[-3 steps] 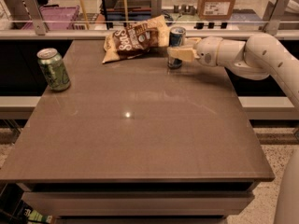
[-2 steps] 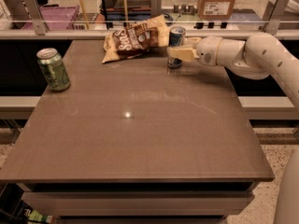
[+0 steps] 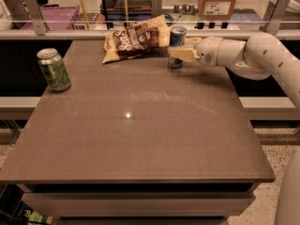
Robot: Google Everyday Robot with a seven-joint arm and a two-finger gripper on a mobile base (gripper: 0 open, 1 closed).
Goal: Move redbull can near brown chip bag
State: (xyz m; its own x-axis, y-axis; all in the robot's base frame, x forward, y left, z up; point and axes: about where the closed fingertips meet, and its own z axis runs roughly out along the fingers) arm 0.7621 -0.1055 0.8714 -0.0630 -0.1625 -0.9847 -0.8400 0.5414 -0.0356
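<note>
Blue-and-silver redbull can (image 3: 177, 35) stands close beside the brown chip bag (image 3: 133, 41).
Gripper (image 3: 177, 54) opens around the can's middle; the bag lies just past its fingertips, so only retreat seems left.

A grey-brown surface (image 3: 140, 144) fills most of the view, with a small bright glint of light (image 3: 127, 115) near its middle and speckled floor (image 3: 272, 172) to its right. Behind its far edge runs a pale rail (image 3: 84, 32) with metal brackets, and beyond that stand a purple crate (image 3: 58, 17) and a cardboard box (image 3: 216, 1). The hand (image 3: 176, 55) sits over the surface's far right.
</note>
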